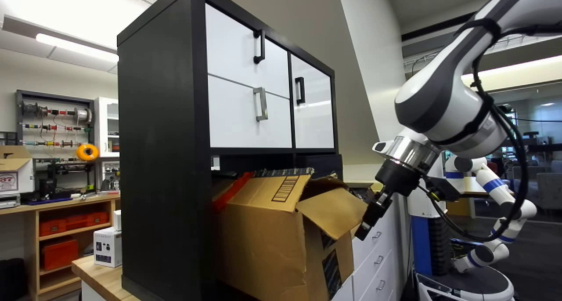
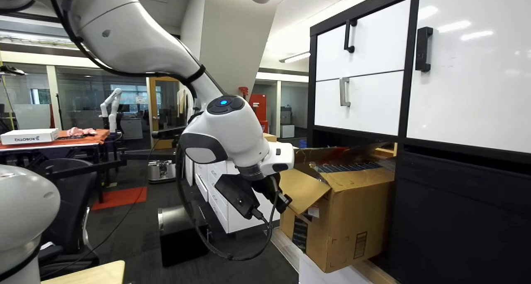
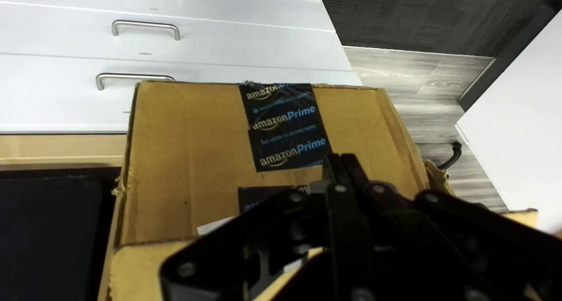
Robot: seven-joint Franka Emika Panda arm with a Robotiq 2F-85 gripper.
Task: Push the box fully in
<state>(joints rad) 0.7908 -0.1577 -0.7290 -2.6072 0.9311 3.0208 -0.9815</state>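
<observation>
In an exterior view, from the cabinet [image 1: 160,138] the box [image 1: 263,244] juts toward three o'clock; just beside it, contact unclear, the tool [image 1: 362,231] is clenched, empty. Lining-up seems in hand; next calls for a square push toward nine o'clock.

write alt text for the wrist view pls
A brown cardboard box with black Amazon Prime tape fills the middle, the closed black claw in front of it at the bottom. White drawers with metal handles show at upper left.
</observation>
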